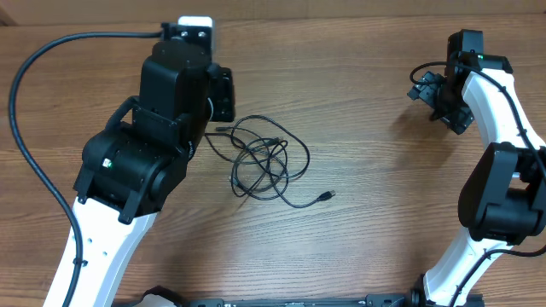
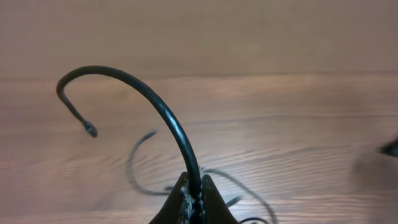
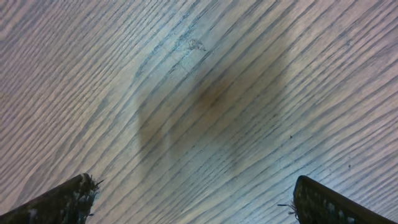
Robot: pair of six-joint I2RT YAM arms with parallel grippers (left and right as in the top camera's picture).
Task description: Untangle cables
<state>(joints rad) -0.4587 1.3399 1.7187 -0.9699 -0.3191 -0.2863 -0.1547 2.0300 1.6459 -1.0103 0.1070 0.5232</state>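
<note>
Left gripper is pressed together, pinching 1 black cord at the bottom centre of the left wrist view. The cord climbs out of the pinch, arcs toward the upper left of that frame and ends in a small plug, which looks to be lifted clear of the table.

The rest of the cables sit in a loose knot at the centre of the overhead view, just right of the left arm. 1 stray plug end trails off to the lower right of the pile.

Right gripper, in the upper right of the overhead view, is spread wide over bare wood. It holds nothing and is well apart from the tangle.

Now the risks:
- Only 1 claw has a cord and nothing pins the pile, so a pull would likely drag the whole bundle along rather than draw the strand out.
- A hard pull could cinch the loops tighter (which loop crosses over which is too fine to tell from here).
- The grip is on a thin, slick cord near its end, so I'd judge it could slide out under tension.
- The free plug could snag in a loop on its way through.
- The right gripper has a long reach before it can help.
</note>
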